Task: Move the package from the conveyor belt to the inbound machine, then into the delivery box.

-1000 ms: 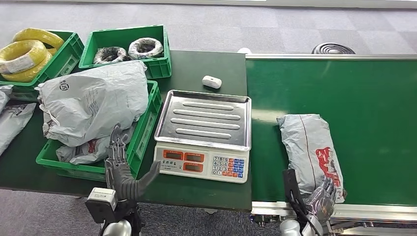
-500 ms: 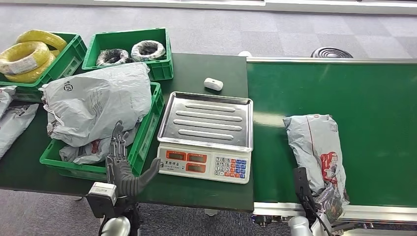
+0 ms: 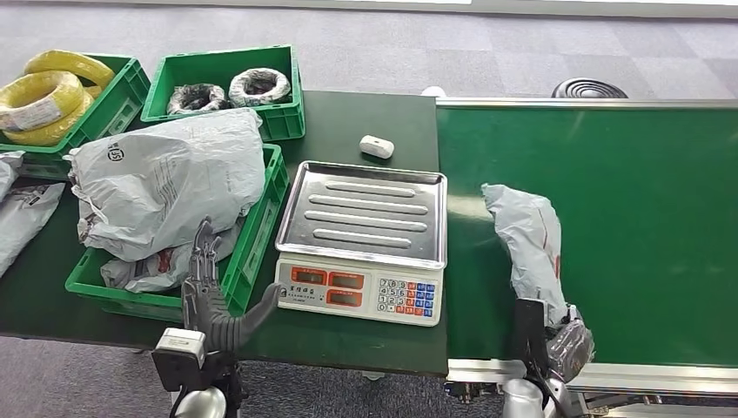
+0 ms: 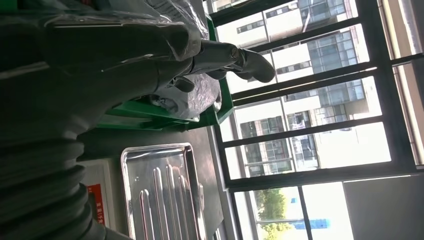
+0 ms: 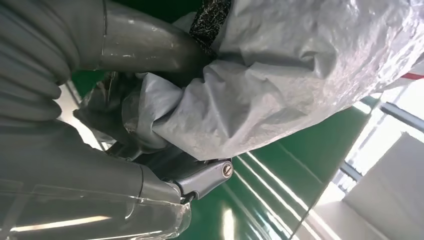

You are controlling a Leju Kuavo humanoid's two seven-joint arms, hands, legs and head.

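Right hand [image 3: 570, 347] fingers [image 5: 150, 45] grip the grey package [image 3: 529, 248], seemingly tilted on the conveyor belt [image 3: 644, 192]; left hand [image 3: 213, 300] fingers spread, empty.

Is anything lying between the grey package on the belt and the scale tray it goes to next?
Nothing visible. The right hand grips the package, and the scale tray is bare, with only green belt between them.
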